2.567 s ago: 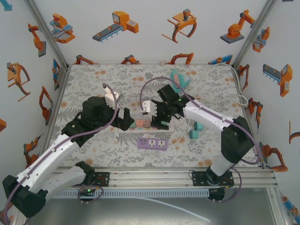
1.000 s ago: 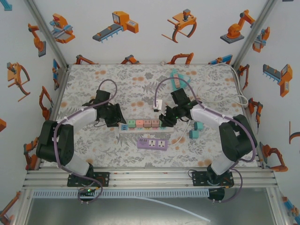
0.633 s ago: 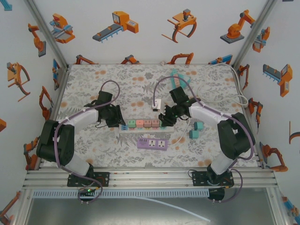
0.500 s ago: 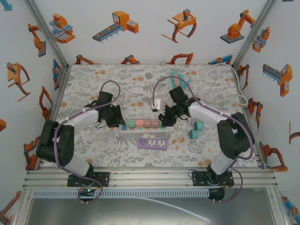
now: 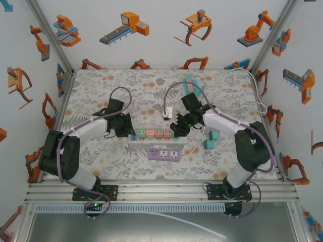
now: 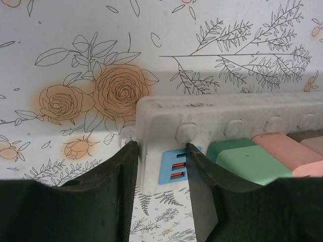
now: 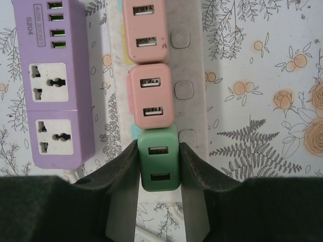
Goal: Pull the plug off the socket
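On the left, the left gripper [image 6: 160, 155] is closed across the near end of the white power strip [image 6: 227, 108], one finger against its end and the other over the blue USB panel, apparently to brace it.

Along the strip sits a row of adapters, with a purple socket block [image 7: 53, 85] lying loose just beside it.

On the right, the right gripper [image 7: 158, 147] is clamped on the green plug [image 7: 158, 169], a finger pressed to each side. That plug sits in the last socket of the strip, in line with the pink plugs [image 7: 146, 96] next to it.

The reach and both grasps look finished. The pull itself is not yet done, as the green plug appears fully seated.
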